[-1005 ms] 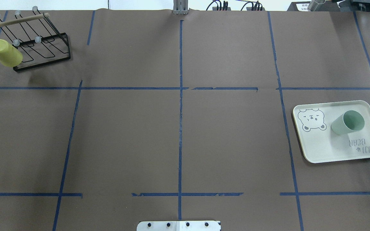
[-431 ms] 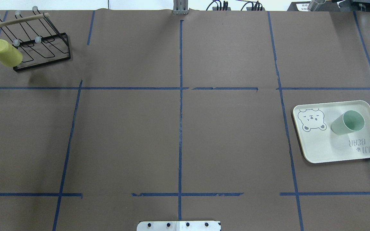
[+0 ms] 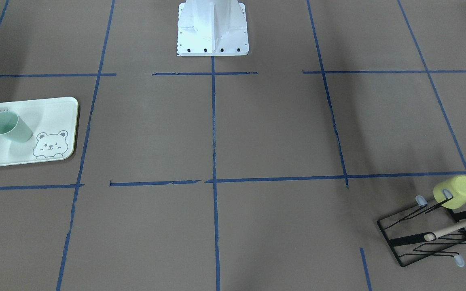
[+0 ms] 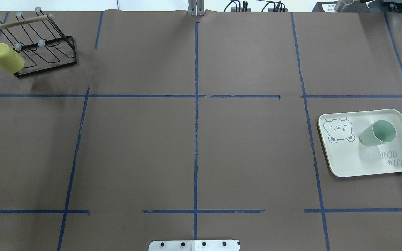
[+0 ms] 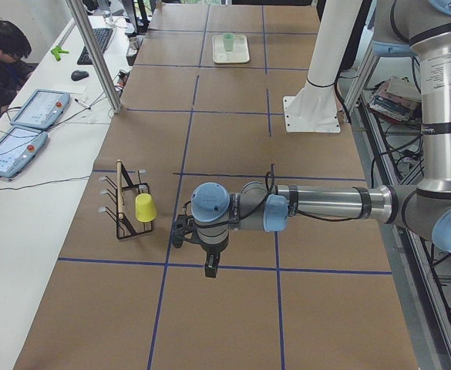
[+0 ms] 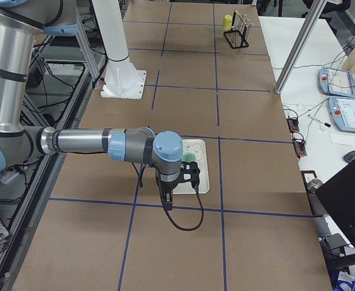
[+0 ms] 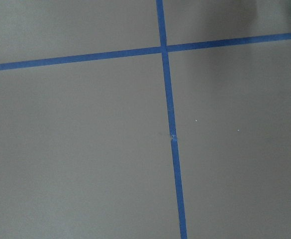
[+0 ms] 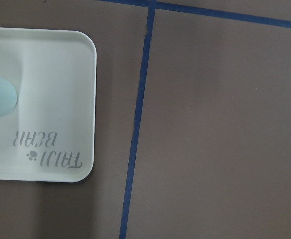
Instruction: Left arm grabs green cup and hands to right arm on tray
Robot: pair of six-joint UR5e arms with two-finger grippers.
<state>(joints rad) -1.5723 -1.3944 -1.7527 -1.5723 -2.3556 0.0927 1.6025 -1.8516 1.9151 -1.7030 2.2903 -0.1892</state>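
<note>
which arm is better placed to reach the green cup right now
Right. The green cup stands on the tray at the robot's right, and the right arm hangs by that tray; the left arm is at the far end, by the rack.

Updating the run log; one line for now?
pale mint plastic cup: upright on cream bear-print tray | yellow-green cup: on black wire rack

Bare surface (image 4: pixel 134 150) stretched between the wire rack (image 4: pixel 47 52), far left with a yellow-green cup (image 4: pixel 6 57) on it, and the tray (image 4: pixel 347 164) at the right. The green cup (image 4: pixel 378 133) stood upright there, apart from the rim all round.
</note>
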